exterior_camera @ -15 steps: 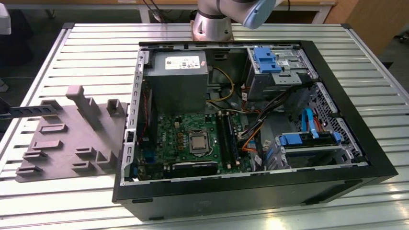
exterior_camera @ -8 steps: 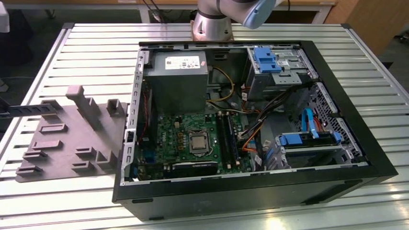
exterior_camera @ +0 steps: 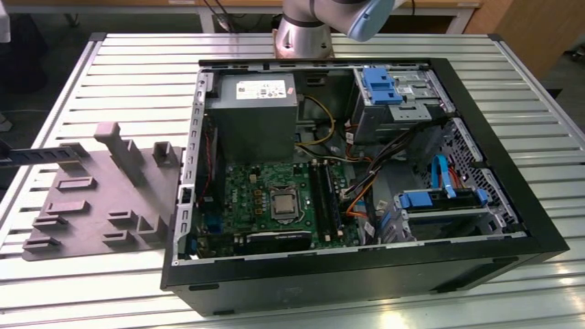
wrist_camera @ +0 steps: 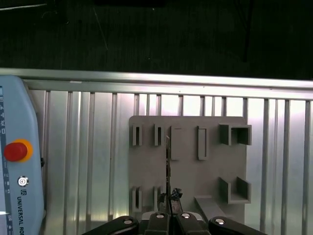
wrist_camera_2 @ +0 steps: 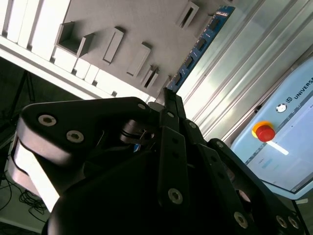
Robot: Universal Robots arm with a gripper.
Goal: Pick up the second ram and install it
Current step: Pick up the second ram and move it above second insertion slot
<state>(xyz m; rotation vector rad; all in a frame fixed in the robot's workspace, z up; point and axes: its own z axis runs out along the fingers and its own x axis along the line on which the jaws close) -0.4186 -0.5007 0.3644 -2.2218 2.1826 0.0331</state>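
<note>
Gripper [wrist_camera_2: 168, 95]: its black linkage is closest to the lens in both wrist views. The jaws are clenched on one short end of the second ram.
Second ram [wrist_camera_2: 198, 49]: a dark bluish board with chips along one face. It juts straight out from the fingertips, standing on its long edge. It is seen edge-on as a thin line in the first wrist view [wrist_camera: 167, 161] and as a dark bar in the exterior view [exterior_camera: 46, 156].
Handling: probably very light and stiff, but thin and easily damaged. An end grip leaves a long lever, so a sideways knock could twist it in the jaws. The short edges look like the safest places to hold it, clear of the chips and the contact edge.
Fixture [wrist_camera: 195, 181]: the gray moulded plate lies directly under the gripper and stick. Its slots and upright posts are just beside them. I cannot tell whether the stick is clear of it.
Table [wrist_camera: 88, 147]: ribbed aluminium slats run under and around the fixture.
Pendant [wrist_camera: 19, 196]: lies flat near the gripper, off to one side, with a red stop button [wrist_camera: 17, 150].
Computer case [exterior_camera: 366, 274]: open and well apart from the gripper, beyond the fixture.
Memory slots [exterior_camera: 322, 192]: long and black, on the motherboard [exterior_camera: 265, 185].
Obstacles: the case wall stands between the gripper and the slots, and orange cables [exterior_camera: 358, 195] crowd close beside them.
</note>
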